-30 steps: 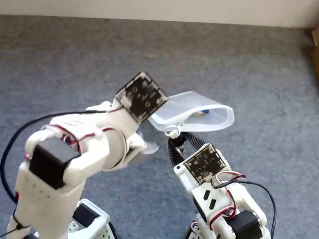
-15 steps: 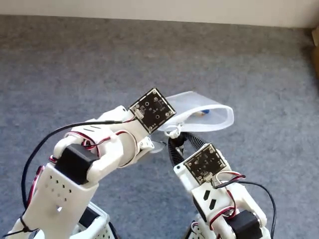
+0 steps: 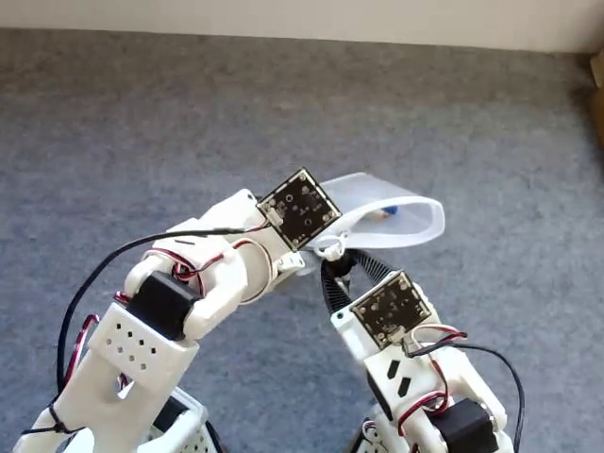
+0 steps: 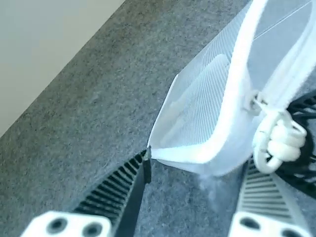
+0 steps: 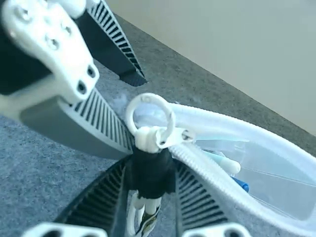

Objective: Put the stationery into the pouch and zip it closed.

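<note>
Step in hand: zip closing.
- Blue-and-white pens [image 5: 224, 165] lie inside translucent white mesh pouch [image 3: 377, 212].
- Right gripper [image 5: 150, 170] pinches black tab [image 5: 149, 185]. White ring zipper pull [image 5: 148, 116] sits just beyond its fingertips.
- Left gripper [image 4: 196, 165] is spread, with pouch corner between its fingers. Black finger touches corner; contact on other side unclear.

Next move, judged: left clamps corner as anchor, right draws pull along zip, pouch kept taut.
</note>
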`<action>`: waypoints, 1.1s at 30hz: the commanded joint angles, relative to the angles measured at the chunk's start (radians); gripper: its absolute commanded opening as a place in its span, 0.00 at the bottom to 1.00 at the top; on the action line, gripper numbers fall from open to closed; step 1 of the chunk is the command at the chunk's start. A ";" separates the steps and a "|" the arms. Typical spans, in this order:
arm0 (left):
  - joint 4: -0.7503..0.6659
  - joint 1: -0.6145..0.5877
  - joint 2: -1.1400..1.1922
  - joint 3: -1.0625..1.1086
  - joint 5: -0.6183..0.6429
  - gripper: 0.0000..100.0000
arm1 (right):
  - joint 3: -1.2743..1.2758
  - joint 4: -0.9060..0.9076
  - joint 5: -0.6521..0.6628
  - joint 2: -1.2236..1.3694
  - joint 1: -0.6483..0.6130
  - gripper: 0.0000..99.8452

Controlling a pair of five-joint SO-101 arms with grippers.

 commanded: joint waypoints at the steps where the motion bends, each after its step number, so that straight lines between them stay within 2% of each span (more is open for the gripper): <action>1: -0.034 0.045 -0.021 -0.010 -0.002 0.27 | -0.004 -0.039 -0.008 -0.013 0.004 0.01; 10: -0.104 0.081 -0.028 0.073 -0.002 0.17 | -0.002 -0.039 -0.008 -0.013 0.004 0.01; 17: -0.100 0.082 -0.028 0.077 -0.002 0.00 | -0.001 -0.053 -0.008 -0.013 0.004 0.01; 26: -0.097 0.073 -0.030 0.077 0.000 0.00 | -0.010 -0.067 -0.029 -0.013 0.005 0.01; 29: -0.038 0.073 -0.030 0.071 0.000 0.00 | -0.010 -0.067 -0.083 -0.013 0.062 0.01; 33: -0.005 0.071 -0.068 0.079 0.000 0.00 | -0.016 -0.073 -0.092 -0.013 0.125 0.01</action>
